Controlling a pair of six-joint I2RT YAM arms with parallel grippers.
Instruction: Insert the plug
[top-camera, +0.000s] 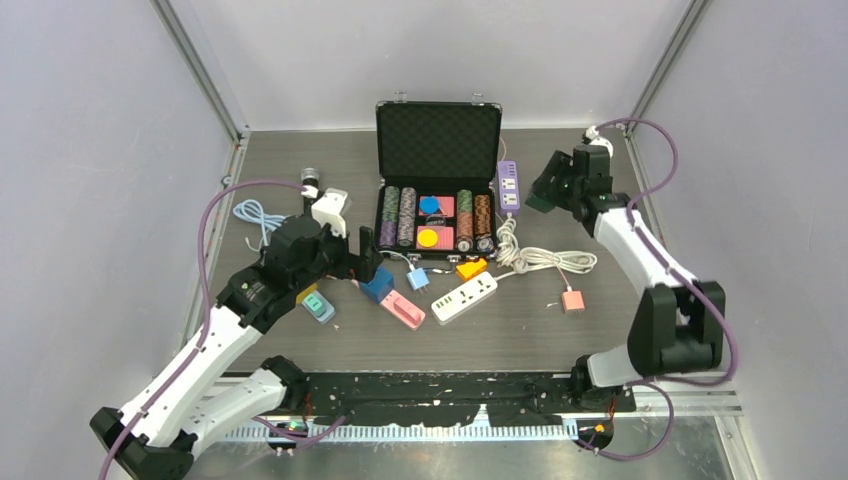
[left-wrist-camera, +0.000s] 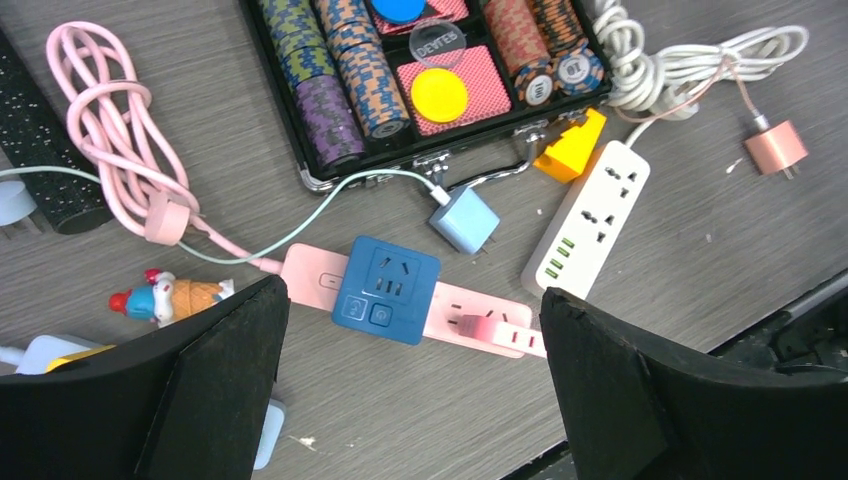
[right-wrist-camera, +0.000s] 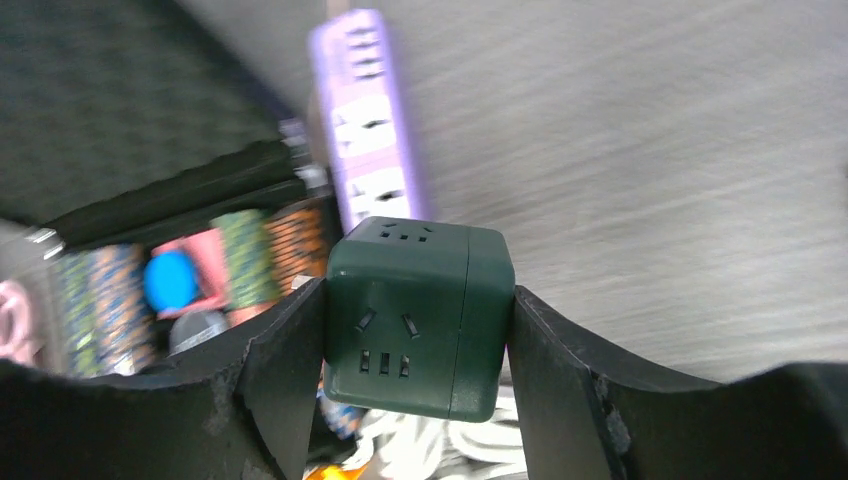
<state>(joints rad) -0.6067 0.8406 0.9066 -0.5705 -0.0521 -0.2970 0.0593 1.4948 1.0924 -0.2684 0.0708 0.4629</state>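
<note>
The desk (left-wrist-camera: 700, 270) has a grey wood-grain face, matt and faintly ridged. The dark green socket cube (right-wrist-camera: 415, 315) is smooth plastic with a soft satin sheen. The fingers (right-wrist-camera: 262, 385) of the right end effector (right-wrist-camera: 414, 330) are matt black and slightly grainy. The far case (top-camera: 438, 140) is lined with dimpled black foam, and its latches look like bright metal. The white power strip (left-wrist-camera: 590, 225) is glossy plastic, the blue socket cube (left-wrist-camera: 386, 290) duller, the pink cable (left-wrist-camera: 110, 130) smooth and rubbery.

Cube adapter (left-wrist-camera: 385, 288) atop power strip (left-wrist-camera: 312, 279)
</note>
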